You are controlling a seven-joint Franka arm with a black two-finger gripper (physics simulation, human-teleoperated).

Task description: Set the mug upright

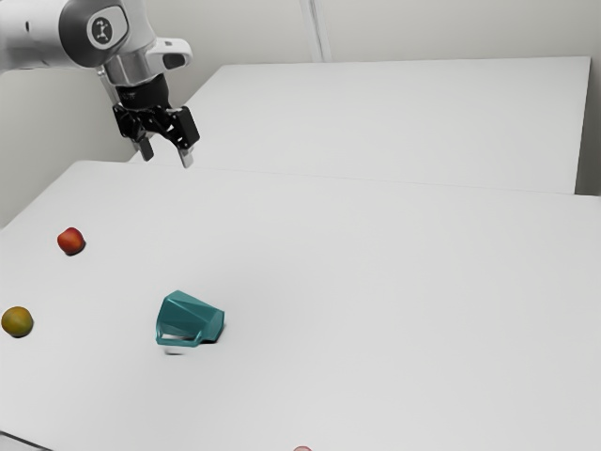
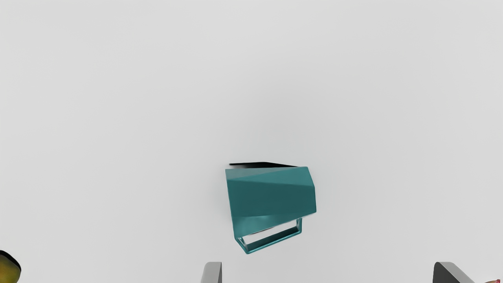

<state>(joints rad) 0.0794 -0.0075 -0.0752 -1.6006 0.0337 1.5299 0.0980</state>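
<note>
my arm [image 1: 94, 32] reaches in from the exterior view's upper left, my black gripper [image 1: 165, 160] hanging high above the table, pointing down, its two fingers [image 2: 212, 273] spread wide apart.

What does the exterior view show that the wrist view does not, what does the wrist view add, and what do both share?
From the exterior view: the arm reaching in, and the wall behind the table.
From the wrist view: a look down past the tool onto the mug.
From both: the teal mug lying on its side, the olive-coloured ball, the white tabletop, and the tool's fingers, apart.
</note>
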